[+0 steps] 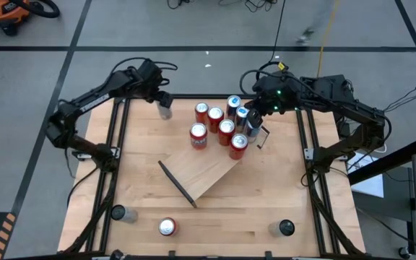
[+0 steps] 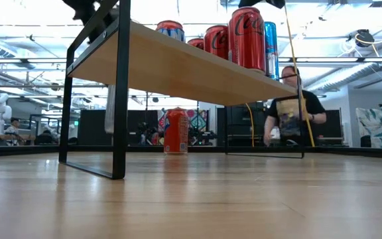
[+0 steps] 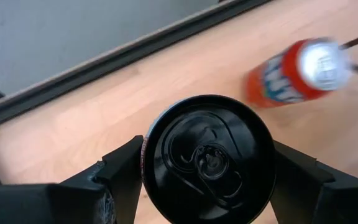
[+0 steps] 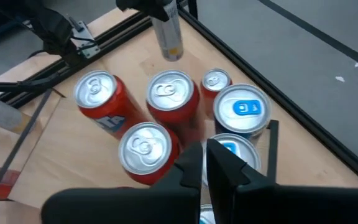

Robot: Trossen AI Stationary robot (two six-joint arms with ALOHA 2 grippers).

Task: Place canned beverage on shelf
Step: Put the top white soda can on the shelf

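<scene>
The shelf (image 1: 201, 177), a light-wood board on black end brackets, stands slantwise in the middle of the table. Several cans (image 1: 226, 130), red and blue, stand upright on its far right end (image 2: 244, 40). An orange can (image 2: 176, 131) stands on the tabletop beside it. At the table's far left, my left gripper (image 1: 163, 105) is shut on a grey can with a black top (image 3: 207, 158). My right gripper (image 4: 204, 165) hovers shut just above the cans on the shelf. My left gripper pinches the grey can between its two fingers (image 3: 126, 171), one on each opposite side of the can's wall (image 3: 146, 168) just below the top rim. The fingers come slanting down from above. The can stays upright and looks lifted clear of the tabletop (image 4: 169, 31).
Along the table's near edge stand a red can (image 1: 167, 227) and two dark cans (image 1: 118, 213) (image 1: 285, 228). The near half of the shelf board is bare. A person (image 2: 290, 109) is in the room beyond the table.
</scene>
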